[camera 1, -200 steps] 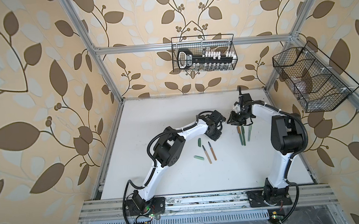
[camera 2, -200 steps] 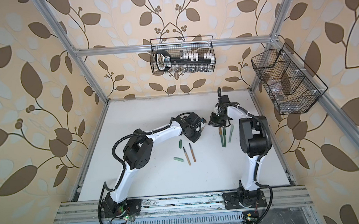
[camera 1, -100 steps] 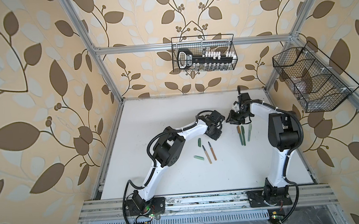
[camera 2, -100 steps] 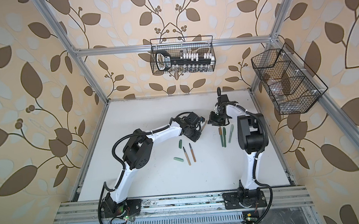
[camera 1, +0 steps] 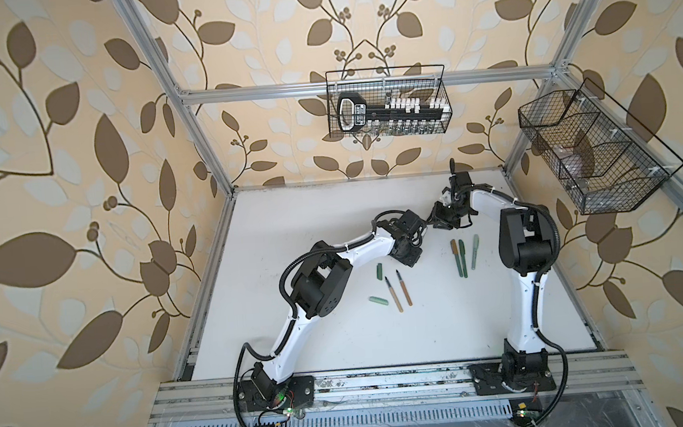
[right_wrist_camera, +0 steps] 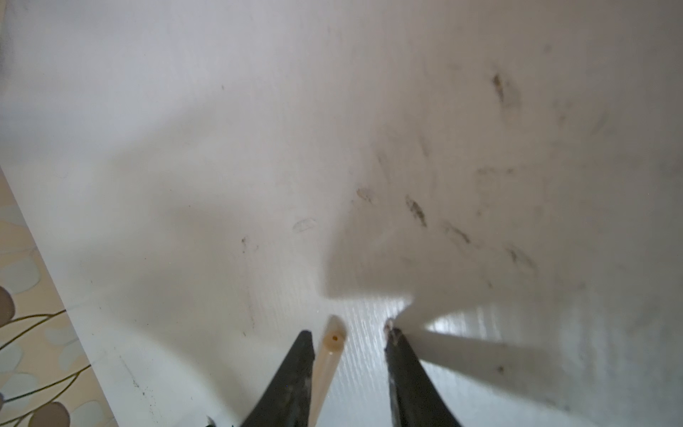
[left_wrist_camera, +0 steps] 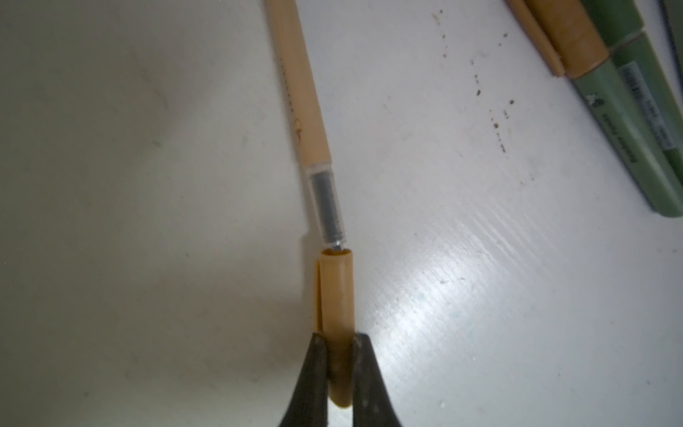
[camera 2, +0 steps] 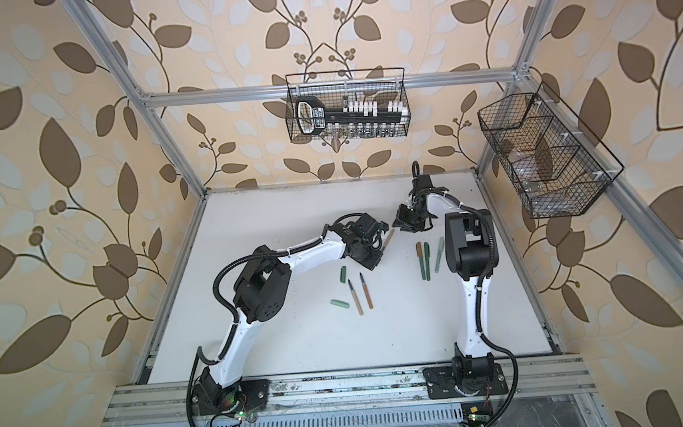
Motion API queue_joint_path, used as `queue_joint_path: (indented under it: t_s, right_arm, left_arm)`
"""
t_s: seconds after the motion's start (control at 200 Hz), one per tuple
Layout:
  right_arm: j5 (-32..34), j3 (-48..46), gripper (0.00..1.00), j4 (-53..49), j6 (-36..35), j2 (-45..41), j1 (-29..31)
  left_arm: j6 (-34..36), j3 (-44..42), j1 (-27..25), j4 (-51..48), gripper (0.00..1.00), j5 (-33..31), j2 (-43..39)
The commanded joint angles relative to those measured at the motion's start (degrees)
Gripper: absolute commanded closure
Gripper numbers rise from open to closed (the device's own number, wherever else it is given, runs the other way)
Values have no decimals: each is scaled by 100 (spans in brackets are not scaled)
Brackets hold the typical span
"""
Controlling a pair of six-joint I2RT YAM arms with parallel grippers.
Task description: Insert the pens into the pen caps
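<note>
My left gripper [left_wrist_camera: 335, 336] is shut on the rounded end of a tan pen cap [left_wrist_camera: 337, 292]. The cap's open mouth meets the dark tip of a tan pen [left_wrist_camera: 301, 85] just above the white table. In a top view this pen [camera 2: 387, 238] bridges the left gripper [camera 2: 377, 253] and the right gripper [camera 2: 399, 224]. The pen's rear end [right_wrist_camera: 332, 338] leans on one finger of my right gripper [right_wrist_camera: 347, 332], with a clear gap to the other finger. Two bare tan pens [camera 1: 394, 294] [camera 1: 404, 286] lie mid-table.
A dark green cap [camera 1: 379, 271] and a pale green cap [camera 1: 378, 300] lie by the bare pens. Three capped pens [camera 1: 462, 257] lie side by side near the right arm. Wire baskets [camera 1: 387, 102] [camera 1: 589, 157] hang on the back and right walls.
The right arm's elbow has drifted slightly to the left. The right gripper has moved, while the left gripper stays at the same spot, with the cap still held.
</note>
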Motion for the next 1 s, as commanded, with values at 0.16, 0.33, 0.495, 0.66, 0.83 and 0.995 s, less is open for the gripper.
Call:
queue_joint_path:
  t_s: [0.16,0.33,0.495,0.66,0.83,0.995]
  right_arm:
    - [-254,62,75,-210,-152,262,88]
    - [-355,-130,79,-204,-275,215,161]
    - [-413,-327,80,-250,-401,125,218]
    - [-403,-552,82,-236,-465,-5,272]
    - [-363,-639,82,-225,-439,-62,292]
    - [-336,-622,82,-229,-405,-98,403]
  left_arm:
    - [-230,-108,-17,-127,95,14,14]
    - [-270,-64,-17,-93,95,1,53]
    - [-328,25,-17,-51,96,-38,106]
    - [-402,136,-12,2,96,-45,189]
    - [-519,181,1,42,96,-120,207]
    - [-821,195,58,106,97,-247,232]
